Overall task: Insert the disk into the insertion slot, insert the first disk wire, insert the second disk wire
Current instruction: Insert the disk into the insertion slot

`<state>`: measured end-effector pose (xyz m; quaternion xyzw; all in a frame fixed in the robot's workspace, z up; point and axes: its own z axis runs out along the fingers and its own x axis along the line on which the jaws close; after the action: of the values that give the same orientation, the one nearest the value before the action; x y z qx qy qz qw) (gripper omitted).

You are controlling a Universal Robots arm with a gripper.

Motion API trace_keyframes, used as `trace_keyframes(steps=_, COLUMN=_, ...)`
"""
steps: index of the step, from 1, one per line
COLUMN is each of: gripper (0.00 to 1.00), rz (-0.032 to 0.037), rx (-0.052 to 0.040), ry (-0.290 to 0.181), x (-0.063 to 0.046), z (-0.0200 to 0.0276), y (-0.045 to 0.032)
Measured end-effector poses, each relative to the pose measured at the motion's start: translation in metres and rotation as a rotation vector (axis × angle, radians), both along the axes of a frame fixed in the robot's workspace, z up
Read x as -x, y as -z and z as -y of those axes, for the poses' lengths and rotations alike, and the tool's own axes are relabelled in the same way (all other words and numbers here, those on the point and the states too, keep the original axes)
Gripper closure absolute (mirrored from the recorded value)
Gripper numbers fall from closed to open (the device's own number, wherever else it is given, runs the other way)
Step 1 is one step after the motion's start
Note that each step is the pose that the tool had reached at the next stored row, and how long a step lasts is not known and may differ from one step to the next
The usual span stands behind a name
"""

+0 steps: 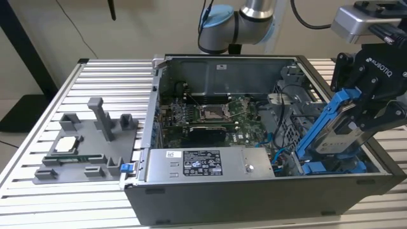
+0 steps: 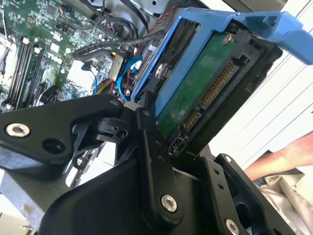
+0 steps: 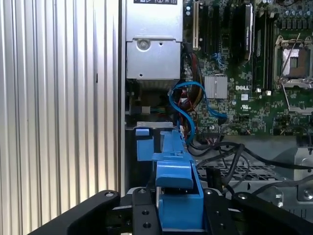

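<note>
fingers [image 2: 150, 147]: clamped on disk [image 1: 340, 139], by blue frame [image 1: 325, 114] edges
disk: tilted, lower end below fingers, near insertion slot [image 1: 324, 168] mouth
handling: stiff, hefty, shock-sensitive; hold frame sides, off circuit board [image 2: 195, 83]
beyond fingers: motherboard [image 3: 234, 98]

Ribbed aluminium table [image 1: 102, 74], pale beige wall [image 1: 146, 28], dark floor stand [image 1: 22, 112]

The disk [image 1: 338, 136], silver-grey with a white label and clipped in a bright blue plastic frame, stands steeply tilted in the gripper [image 1: 357, 125], which is clamped on its upper part. Its green circuit-board underside shows in the second wrist view. Its lower end reaches the slot [image 1: 334, 168], a blue-edged grey metal bay in the case's corner at the exterior view's right.
</note>
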<state>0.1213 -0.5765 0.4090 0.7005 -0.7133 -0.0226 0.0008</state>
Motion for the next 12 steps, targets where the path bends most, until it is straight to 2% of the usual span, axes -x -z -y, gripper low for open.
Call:
trace_keyframes(steps=5, gripper=1.00, rz=-0.0012, rx=-0.0003, ry=0.000, x=-0.0001, z=0.0007, y=-0.0077)
trace_keyframes(steps=8, gripper=1.00, rz=-0.0013, rx=0.0021, ry=0.000, x=0.0000, z=0.0007, y=-0.0087)
trace_keyframes(steps=9, gripper=1.00, rz=-0.0013, rx=0.0063, ry=0.000, x=0.0000, z=0.0007, y=-0.0089)
trace_keyframes(steps=12, gripper=1.00, rz=-0.0013, rx=0.0279, ry=0.000, x=0.0000, z=0.0007, y=-0.0083)
